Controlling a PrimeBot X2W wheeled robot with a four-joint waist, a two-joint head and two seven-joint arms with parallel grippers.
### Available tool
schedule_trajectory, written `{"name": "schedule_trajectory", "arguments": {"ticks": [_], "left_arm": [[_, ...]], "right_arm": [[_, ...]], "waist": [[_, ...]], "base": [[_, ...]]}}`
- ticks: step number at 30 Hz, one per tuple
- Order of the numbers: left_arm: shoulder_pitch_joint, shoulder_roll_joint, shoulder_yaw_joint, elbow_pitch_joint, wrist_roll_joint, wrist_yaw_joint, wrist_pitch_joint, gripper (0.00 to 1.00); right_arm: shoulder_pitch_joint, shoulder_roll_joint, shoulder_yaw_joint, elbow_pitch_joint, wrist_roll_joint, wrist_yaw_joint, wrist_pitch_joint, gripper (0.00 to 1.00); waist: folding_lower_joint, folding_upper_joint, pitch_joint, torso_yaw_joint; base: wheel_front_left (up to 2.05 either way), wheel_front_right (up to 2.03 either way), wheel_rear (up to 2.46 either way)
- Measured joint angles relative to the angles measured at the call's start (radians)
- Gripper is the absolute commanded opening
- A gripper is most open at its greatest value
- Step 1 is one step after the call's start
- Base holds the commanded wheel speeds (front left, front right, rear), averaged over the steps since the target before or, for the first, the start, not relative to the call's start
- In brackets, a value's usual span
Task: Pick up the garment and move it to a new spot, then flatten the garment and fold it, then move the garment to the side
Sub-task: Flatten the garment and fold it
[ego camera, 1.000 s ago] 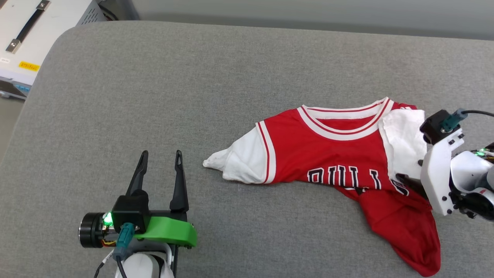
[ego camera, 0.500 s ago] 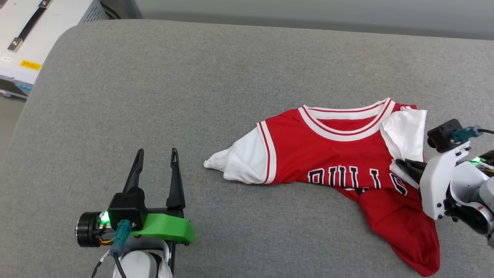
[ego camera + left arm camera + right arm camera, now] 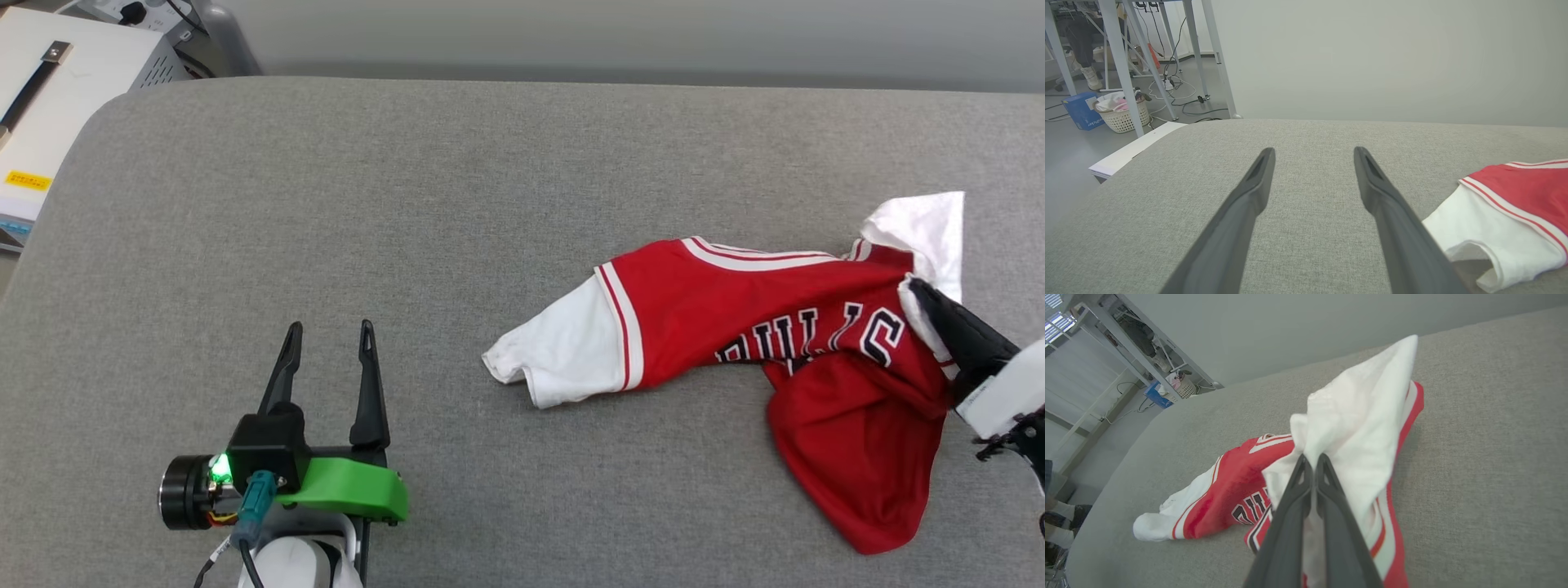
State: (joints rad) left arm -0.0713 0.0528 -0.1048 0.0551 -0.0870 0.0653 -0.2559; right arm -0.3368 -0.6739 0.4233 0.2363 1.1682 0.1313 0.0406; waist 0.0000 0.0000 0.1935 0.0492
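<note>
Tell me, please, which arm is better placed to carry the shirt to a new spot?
The right arm: its jaws are shut on the white sleeve of the shirt, which stands raised above the grey surface. The left arm has its jaws open and apart from the shirt, short of its other sleeve.

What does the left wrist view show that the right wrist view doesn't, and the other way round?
Left wrist view: the left gripper, fingers apart over the grey surface, holding nothing. Right wrist view: the right gripper, fingers shut on the raised white sleeve of the garment, and black lettering. Both: the garment, the grey surface, a white basket on the floor.
</note>
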Motion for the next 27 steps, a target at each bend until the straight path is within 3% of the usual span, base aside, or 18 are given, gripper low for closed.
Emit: {"name": "schedule_trajectory", "arguments": {"ticks": [6, 17, 18, 27], "left_arm": [[0.002, 0.0, -0.001, 0.003, 0.0, -0.001, 0.0, 1.0], [0.006, 0.0, 0.002, 0.016, 0.0, -0.001, 0.0, 1.0], [0.008, 0.0, 0.002, 0.016, 0.0, -0.001, 0.0, 1.0], [0.009, 0.0, 0.005, 0.023, 0.0, -0.001, 0.0, 1.0]], "right_arm": [[0.077, 0.033, -0.163, 0.069, 0.166, 0.0, -0.071, 0.0], [0.146, 0.071, -0.412, 0.345, 0.396, 0.0, -0.161, 0.0], [0.155, 0.069, -0.451, 0.412, 0.416, 0.0, -0.189, 0.0], [0.145, 0.059, -0.456, 0.707, 0.409, 0.0, -0.219, 0.0]], "waist": [[0.0, 0.0, 0.005, 0.009], [0.0, 0.0001, 0.003, 0.027], [0.0, 0.0001, 0.002, 0.029], [0.0, 0.0001, 0.003, 0.02]], "base": [[0.0, 0.0, 0.0], [0.0, 0.0, 0.0], [0.0, 0.0, 0.0], [0.0, 0.0, 0.0]]}}
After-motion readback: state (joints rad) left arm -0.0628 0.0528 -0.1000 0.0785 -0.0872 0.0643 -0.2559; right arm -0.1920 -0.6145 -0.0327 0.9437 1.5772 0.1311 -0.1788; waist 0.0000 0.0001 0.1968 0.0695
